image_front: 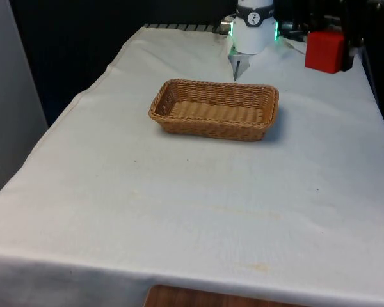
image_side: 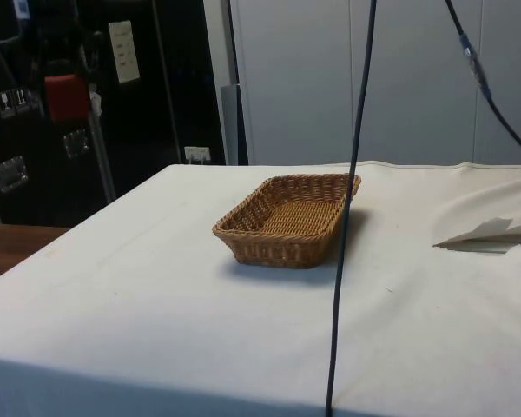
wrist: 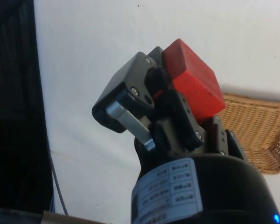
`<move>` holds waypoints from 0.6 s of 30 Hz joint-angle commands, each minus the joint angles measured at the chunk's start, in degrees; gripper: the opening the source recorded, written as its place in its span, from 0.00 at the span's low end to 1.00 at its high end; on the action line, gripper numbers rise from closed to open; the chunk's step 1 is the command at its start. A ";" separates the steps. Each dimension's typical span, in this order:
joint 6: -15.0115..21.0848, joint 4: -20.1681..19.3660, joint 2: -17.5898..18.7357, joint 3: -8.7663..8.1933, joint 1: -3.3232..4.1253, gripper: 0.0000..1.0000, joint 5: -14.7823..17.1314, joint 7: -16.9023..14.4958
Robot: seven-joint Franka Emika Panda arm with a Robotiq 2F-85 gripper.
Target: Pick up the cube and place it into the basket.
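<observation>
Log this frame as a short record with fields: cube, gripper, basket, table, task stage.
cube: red, held off the table, up at the front view's right
gripper: shut on the cube
basket: wicker, rectangular, nothing inside, standing on the cloth
table: covered by a white cloth
task stage: cube picked up, not yet in the basket; it is high and off to the side of the basket

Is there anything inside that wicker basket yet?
No. The wicker basket shows just its bare woven floor in the front and side views. The red cube is held in the gripper, off the table. The near wall covers a strip of floor.
</observation>
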 commanded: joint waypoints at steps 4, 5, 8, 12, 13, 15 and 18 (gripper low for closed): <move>-1.03 0.57 -0.63 0.00 0.00 0.00 0.00 -0.11; -1.95 0.80 -1.15 0.06 -0.11 0.00 0.06 -0.34; -3.32 1.43 -2.01 0.06 -0.23 0.00 0.11 -0.69; -4.18 1.66 -2.69 -0.06 -0.29 0.00 0.00 -0.92; -4.47 1.32 -3.32 0.00 -0.46 0.00 0.06 -1.38; -4.87 1.20 -3.84 -0.06 -0.52 0.00 0.06 -1.72; -4.81 0.23 -4.47 0.00 -0.63 0.00 0.11 -2.46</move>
